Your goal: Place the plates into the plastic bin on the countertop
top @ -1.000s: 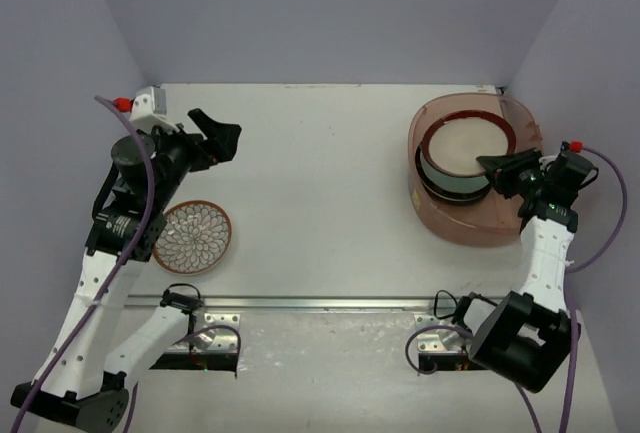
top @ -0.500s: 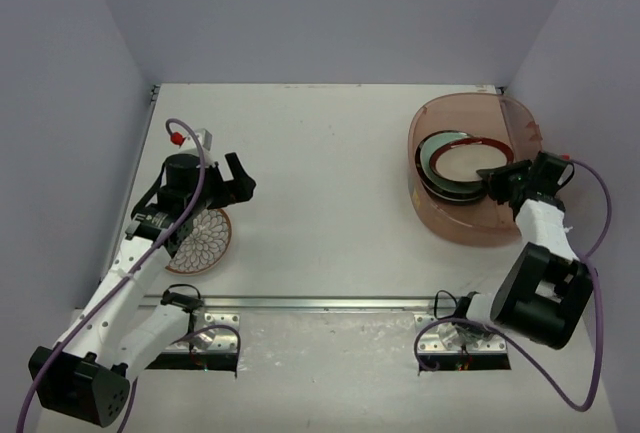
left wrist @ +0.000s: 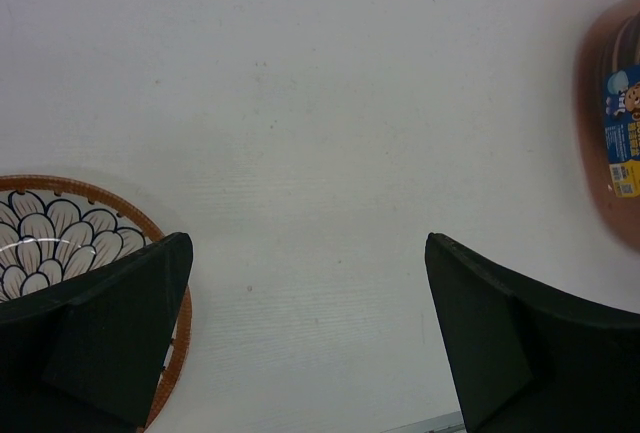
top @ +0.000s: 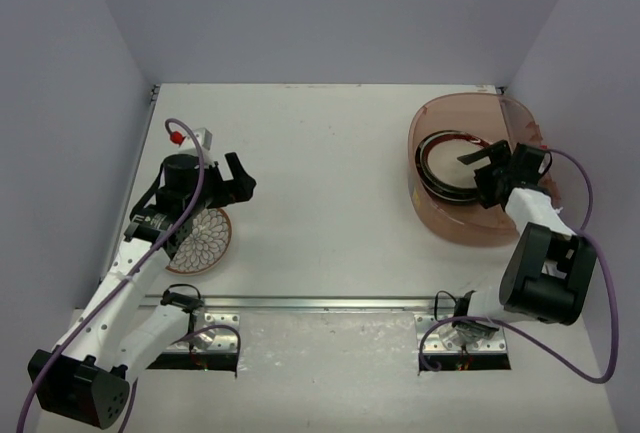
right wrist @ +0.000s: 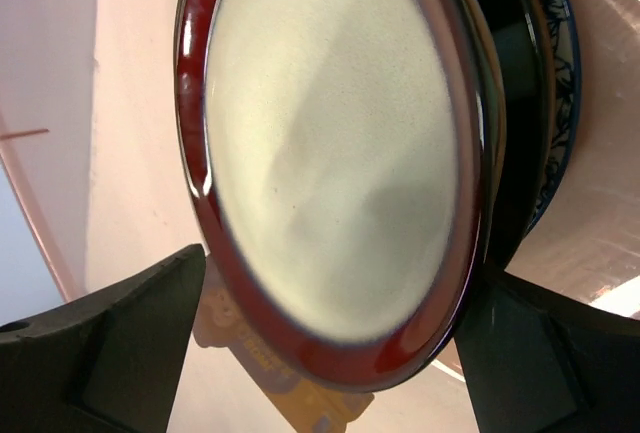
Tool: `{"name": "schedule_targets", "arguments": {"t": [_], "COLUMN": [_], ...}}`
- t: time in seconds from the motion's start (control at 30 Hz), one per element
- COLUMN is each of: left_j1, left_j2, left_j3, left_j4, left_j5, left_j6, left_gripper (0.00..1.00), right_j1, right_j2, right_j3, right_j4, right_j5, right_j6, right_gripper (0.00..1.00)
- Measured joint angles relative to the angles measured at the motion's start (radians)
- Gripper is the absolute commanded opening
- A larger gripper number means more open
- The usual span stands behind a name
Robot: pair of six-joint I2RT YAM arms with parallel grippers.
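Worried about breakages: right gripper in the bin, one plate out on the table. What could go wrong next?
1. The open right gripper straddles the round maroon-rimmed ceramic plate atop the stack in the translucent pinkish plastic bin; pulling out could catch its rim and shift the stack.
2. The brown-white petal-patterned plate lies flat on the white countertop, only one finger of the open left gripper over its rim; a grasp might just push it.

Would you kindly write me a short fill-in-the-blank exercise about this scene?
The maroon-rimmed plate lies in the ____. The petal plate rests on the ____ near the left gripper. The right gripper has its jaws ____.
Missing words: bin; countertop; open.
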Motion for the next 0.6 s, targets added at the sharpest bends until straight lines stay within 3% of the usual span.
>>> {"name": "schedule_targets", "arguments": {"t": [0.6], "left_j1": [0.000], "left_j2": [0.066], "left_j3": [0.004], "left_j4": [-0.039], "left_j5": [-0.073], "left_j6": [0.002], "left_gripper": [1.00], "right_j1": [0.125], "right_j2": [0.104], "right_j3": [0.270], "right_j4": [-0.435], "right_j5": [0.140], "right_j6": [-0.294], "right_gripper": [0.99]}}
